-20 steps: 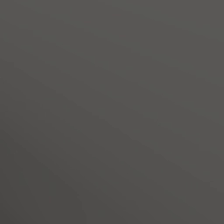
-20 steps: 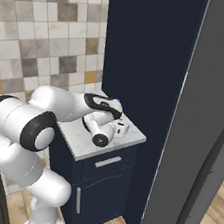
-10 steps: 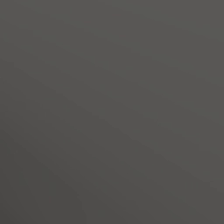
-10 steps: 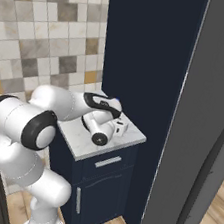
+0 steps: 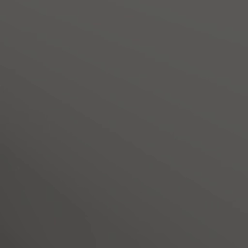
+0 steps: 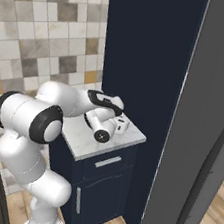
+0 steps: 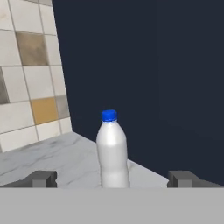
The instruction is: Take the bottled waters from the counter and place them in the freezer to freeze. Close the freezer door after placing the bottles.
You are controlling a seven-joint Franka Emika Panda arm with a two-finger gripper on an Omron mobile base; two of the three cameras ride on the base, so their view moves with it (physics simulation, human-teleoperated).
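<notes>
While the two dark fingertips [image 7: 43, 178] stand far apart at the lower left and lower right of the hand view, the gripper [image 7: 113, 179] is spread wide and holds nothing. Between the tips, at lower centre of that frame, a plain whitish bottled water [image 7: 113, 151] stands upright with its blue cap [image 7: 109, 115] on top; neither tip touches it. It rests on the counter [image 7: 52, 157], a white grey-veined marble slab that runs from the lower left toward the lower right of the hand view. Behind the bottle a navy blue wall panel [image 7: 144, 74] fills the upper right, and beige, brown and grey wall tiles [image 7: 26, 74] take the upper left.

From the right base view, the white arm [image 6: 42, 119] reaches from the left of the frame over the marble top, its hand low above the slab near the centre. Below the slab sits the navy blue cabinet [image 6: 100, 193] with a silver bar handle [image 6: 108, 161]. At the right edge of that frame stands a tall dark grey panel, the freezer door [image 6: 208, 122], with a long black handle [image 6: 202, 182]. A flat dark grey surface [image 5: 124, 124] covers the left base view.
</notes>
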